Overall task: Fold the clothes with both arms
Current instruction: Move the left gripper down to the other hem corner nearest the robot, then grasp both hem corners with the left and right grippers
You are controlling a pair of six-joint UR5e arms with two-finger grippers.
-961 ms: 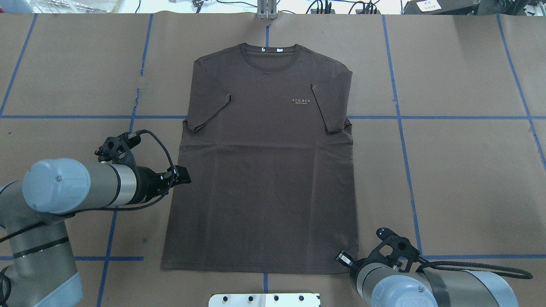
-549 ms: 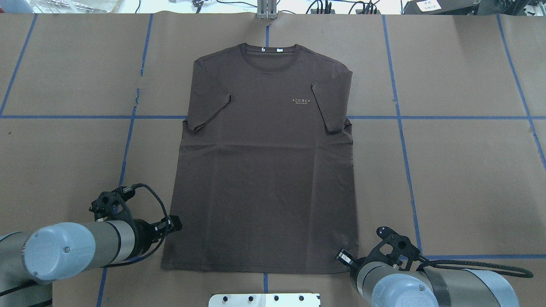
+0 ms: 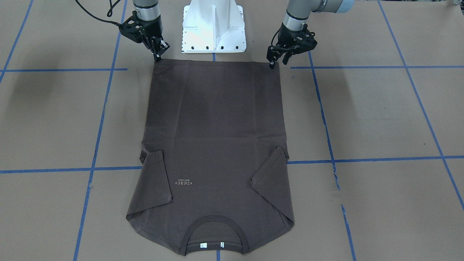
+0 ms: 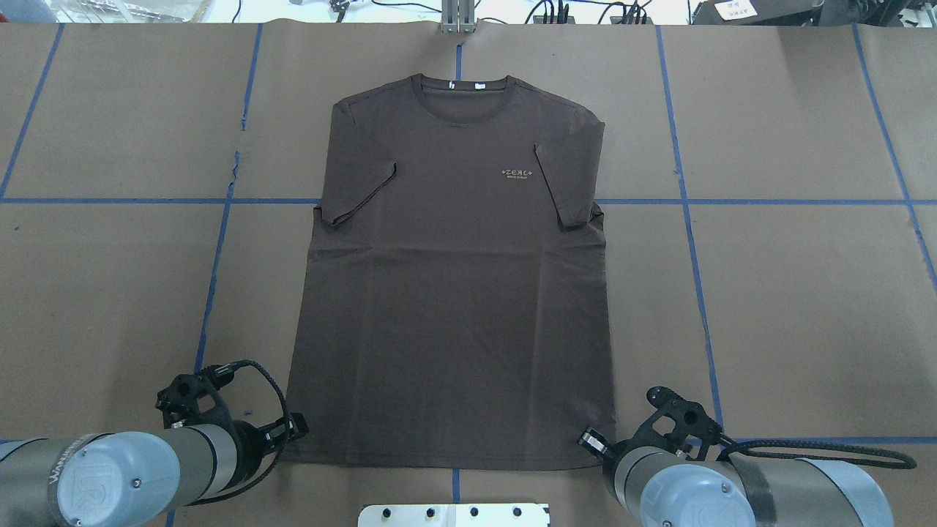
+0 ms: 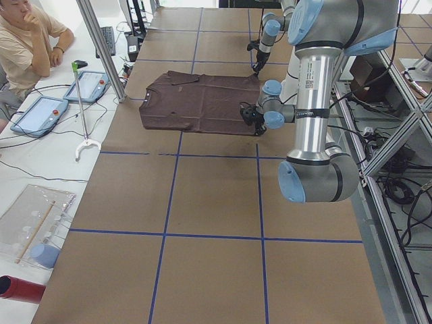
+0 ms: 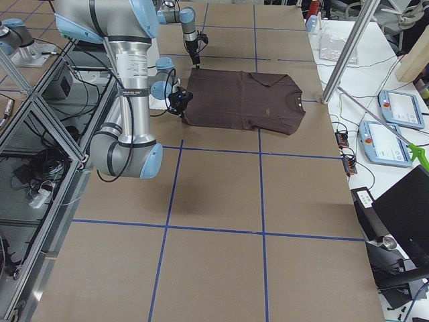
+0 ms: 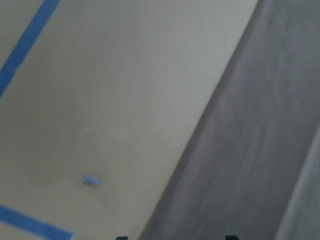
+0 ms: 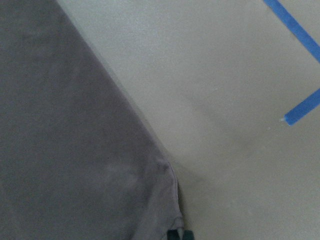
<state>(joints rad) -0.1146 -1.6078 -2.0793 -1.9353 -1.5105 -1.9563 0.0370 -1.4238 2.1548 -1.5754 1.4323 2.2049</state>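
Brown paper covered the worktop point(image 4: 805, 307), gridded with blue tape point(image 4: 805, 201). Beyond its far edge, a man point(image 5: 27, 37) sat beside tablets point(image 5: 42, 115).

A robotics lab: a brown-papered table point(image 5: 209, 196) gridded with blue tape point(image 5: 216, 236), an aluminium post point(image 5: 100, 50) at eleven o'clock in the exterior left view, and a seated operator point(image 5: 27, 40) (teach pendants point(image 5: 40, 115) beside him) at ten o'clock.

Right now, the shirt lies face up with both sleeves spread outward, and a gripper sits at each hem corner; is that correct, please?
Not quite: both sleeves are folded in over the shirt, not spread outward, as the overhead view shows. The shirt does lie face up, with the left gripper and right gripper at the hem corners.
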